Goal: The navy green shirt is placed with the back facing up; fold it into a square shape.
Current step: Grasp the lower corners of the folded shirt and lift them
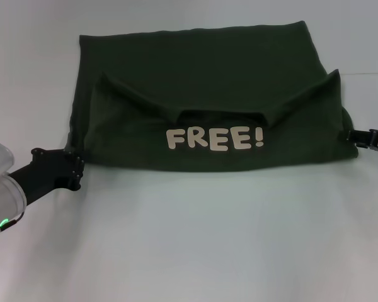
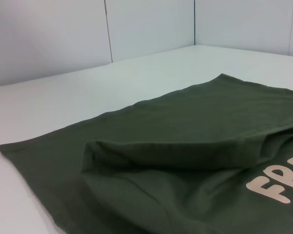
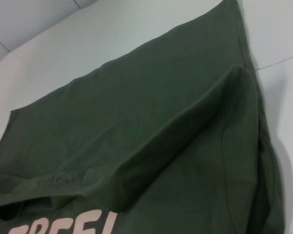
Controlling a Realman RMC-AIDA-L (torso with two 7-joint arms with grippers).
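The navy green shirt lies on the white table, its near part folded over towards the back so the cream "FREE!" lettering faces up. The sleeves stick out as points at the fold's upper corners. My left gripper is at the fold's near left corner, touching or just beside the cloth. My right gripper sits low at the right edge of the fold. The left wrist view shows the shirt close up with part of the lettering. The right wrist view shows the shirt and its raised fold ridge.
The white table stretches wide in front of the shirt. White wall panels stand behind the table in the left wrist view. A thin seam line runs across the table at the far right.
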